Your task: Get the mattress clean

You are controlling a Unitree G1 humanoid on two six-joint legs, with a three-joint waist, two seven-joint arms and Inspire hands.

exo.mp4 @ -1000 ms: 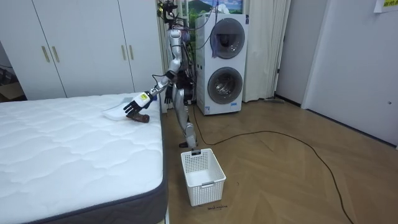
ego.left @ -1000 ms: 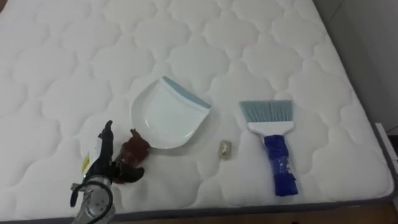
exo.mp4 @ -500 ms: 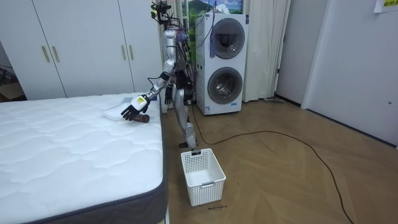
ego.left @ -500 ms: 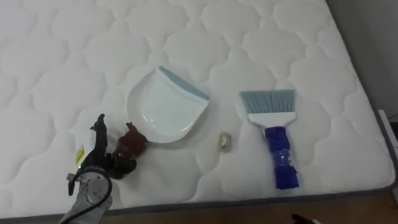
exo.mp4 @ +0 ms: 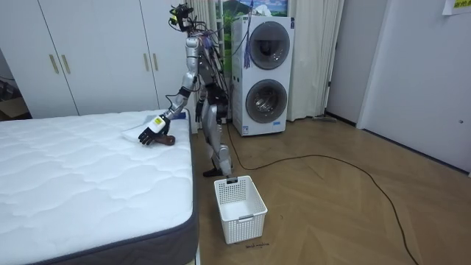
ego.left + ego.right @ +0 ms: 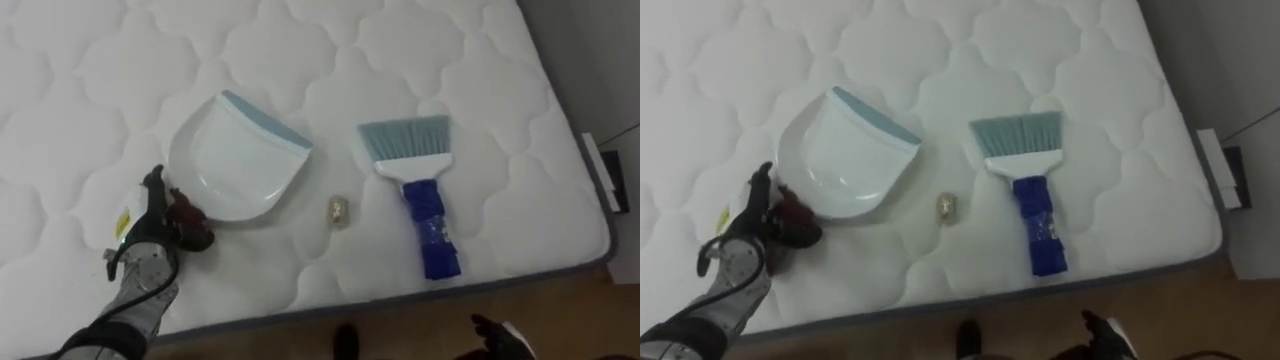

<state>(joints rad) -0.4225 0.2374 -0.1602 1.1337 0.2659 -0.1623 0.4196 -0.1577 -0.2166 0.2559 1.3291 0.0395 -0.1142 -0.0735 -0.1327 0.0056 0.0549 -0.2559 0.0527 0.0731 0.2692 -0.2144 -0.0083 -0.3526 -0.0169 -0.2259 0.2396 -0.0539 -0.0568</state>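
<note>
Bed [image 6: 500, 120] carried crumb [image 6: 339, 210] between dustpan [image 6: 235, 165] and brush [image 6: 420, 200]; left hand [image 6: 145, 235] had fingers curled round dustpan's dark handle [image 6: 190, 218], presumably to steady it; right hand [image 6: 497, 338] low, state unreadable

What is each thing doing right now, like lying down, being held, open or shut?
dustpan: lying flat on the bed, empty.
dustpan handle: gripped by the left hand, fingers curled round it.
brush: lying flat, untouched.
crumpled scrap: loose on the bed between dustpan and brush.
basket: upright on the floor, looks empty.
washer doors: both shut.
right hand: low beside the bed's edge.
</note>
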